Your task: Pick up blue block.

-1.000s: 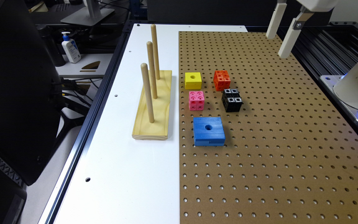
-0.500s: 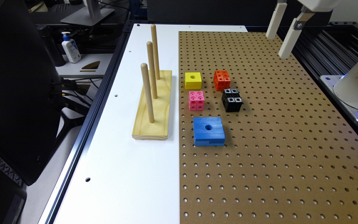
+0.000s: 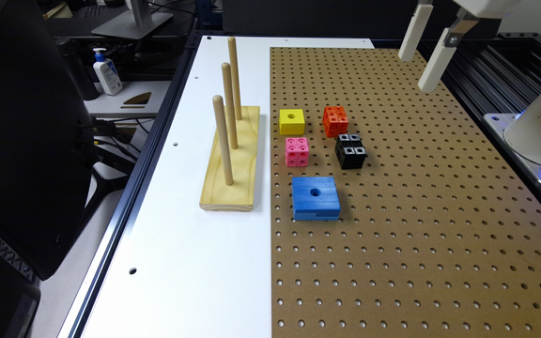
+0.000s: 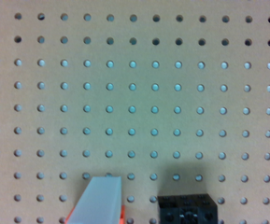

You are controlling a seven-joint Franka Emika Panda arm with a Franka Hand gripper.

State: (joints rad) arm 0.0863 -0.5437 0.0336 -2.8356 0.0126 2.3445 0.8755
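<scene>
Flanking blue block (image 3: 315,197): cubes (pink (image 3: 297,151), black (image 3: 351,150))

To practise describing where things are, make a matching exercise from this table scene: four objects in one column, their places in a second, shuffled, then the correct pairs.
Objects
1. blue block
2. yellow cube
3. wooden peg stand
4. gripper

Places
A. on the white surface beside the pegboard
B. raised above the pegboard's far end
C. nearest the camera among the blocks
D. just behind the pink cube

Pairs: 1-C, 2-D, 3-A, 4-B
</scene>
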